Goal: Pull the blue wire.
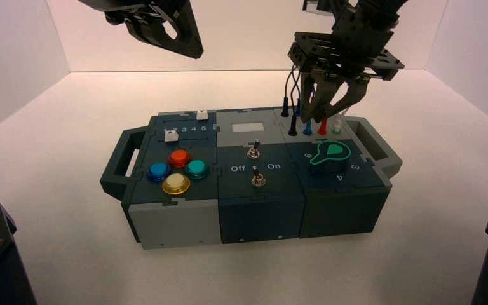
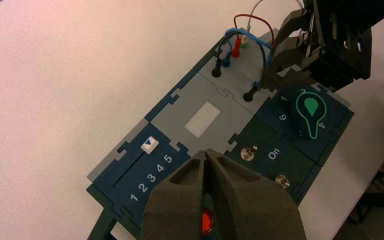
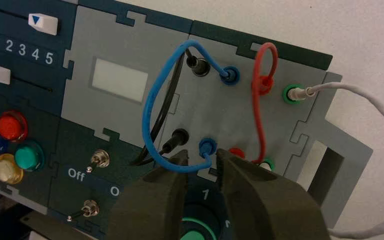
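The blue wire loops between two blue plugs on the grey panel at the box's back right. It also shows in the left wrist view, and its near plug in the high view. My right gripper is open just above the near blue plug. Its fingertips stand either side of the wire where it leaves that plug, without closing on it. In the high view the right gripper hangs over the wire panel. My left gripper is shut and empty, held high above the box's left half.
A black wire, a red wire and a white wire share the panel. A green knob sits right in front of it. Two toggle switches, coloured buttons and sliders lie to the left.
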You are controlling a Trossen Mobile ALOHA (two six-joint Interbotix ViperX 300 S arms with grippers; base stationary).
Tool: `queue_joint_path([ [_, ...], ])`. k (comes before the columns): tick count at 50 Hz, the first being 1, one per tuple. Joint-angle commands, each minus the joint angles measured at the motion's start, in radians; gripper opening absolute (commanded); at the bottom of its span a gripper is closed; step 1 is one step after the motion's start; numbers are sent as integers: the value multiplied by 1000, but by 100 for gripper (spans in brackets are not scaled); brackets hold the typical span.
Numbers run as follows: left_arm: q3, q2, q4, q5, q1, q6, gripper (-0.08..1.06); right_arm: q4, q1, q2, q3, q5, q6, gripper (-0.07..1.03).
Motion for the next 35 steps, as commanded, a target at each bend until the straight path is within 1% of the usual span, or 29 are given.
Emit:
queue_joint_path([
  [1, -34, -12, -2, -6, -3, 0, -3, -12, -3, -9, -23, -15, 2, 14],
  [2, -34, -12, -2, -6, -3, 0, -3, -15, -3, -9, -23, -17, 2, 12],
  [6, -34, -12, -2, -6, -3, 0, -3, -28, -3, -9, -23, -25, 2, 2],
  [10, -34, -12, -2, -6, -3, 0, -3, -40, -3, -11, -25, -29, 2, -3],
  [20, -35, -14, -2, -6, -3, 0, -3, -44, -3, -23, -25, -38, 2, -2],
  [35, -37, -14, -2, -8, -3, 2, -3, -49, -3, -120, -25, -21, 2, -2],
])
